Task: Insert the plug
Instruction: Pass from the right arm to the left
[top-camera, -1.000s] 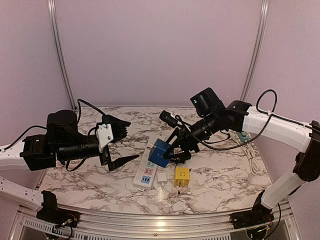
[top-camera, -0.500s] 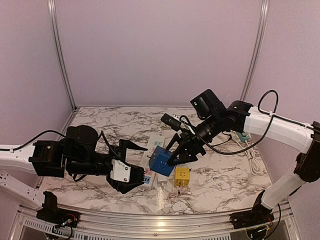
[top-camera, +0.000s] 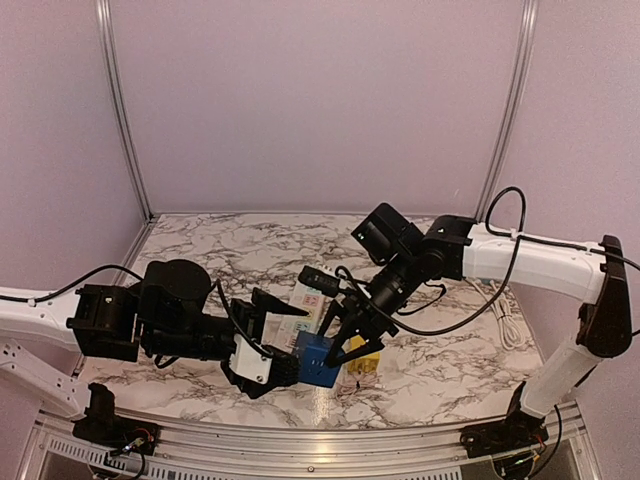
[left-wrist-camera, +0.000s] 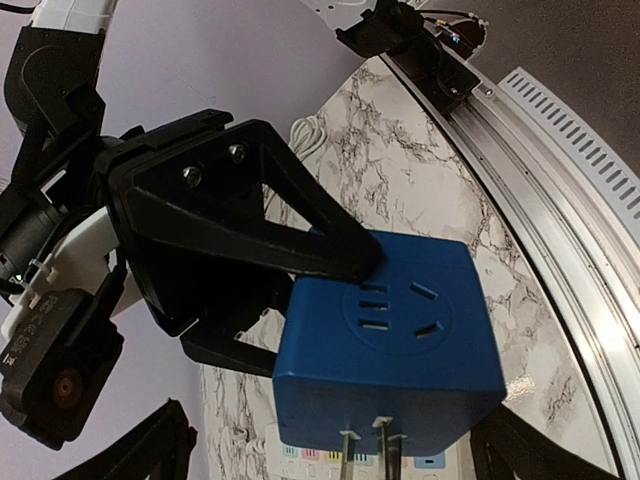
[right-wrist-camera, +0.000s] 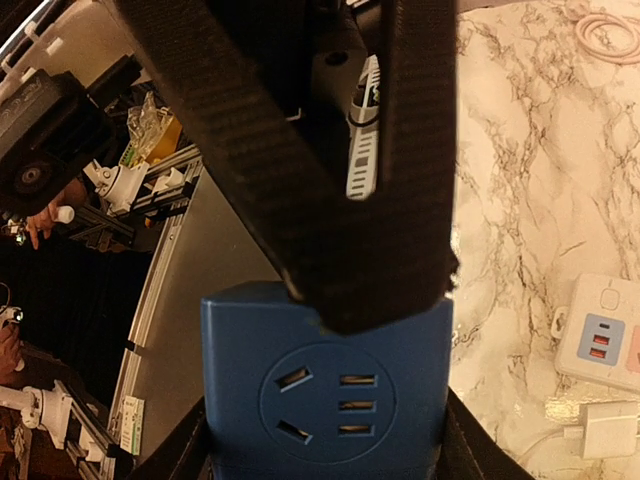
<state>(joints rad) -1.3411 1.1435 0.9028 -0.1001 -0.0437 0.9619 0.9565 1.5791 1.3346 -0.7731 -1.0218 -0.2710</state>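
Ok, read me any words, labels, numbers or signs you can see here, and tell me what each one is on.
No text can be read in any view.
On the blue adapter cube: only socket holes, no lettering shows.
On the white power strip: coloured port panels, any print too small to read.

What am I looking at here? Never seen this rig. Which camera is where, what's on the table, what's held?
Two robot arms are bolted at the near edge of a marble-patterned table. The wide picture comes from a fixed camera above and behind them; the other two come from cameras on each wrist. The right arm has its jaws shut on a blue cube-shaped plastic plug adapter, metal prongs sticking out of one face. The left arm has its jaws wide open next to the cube, holding nothing. On the table lie a long white power strip, a yellow cube adapter and a white cable.
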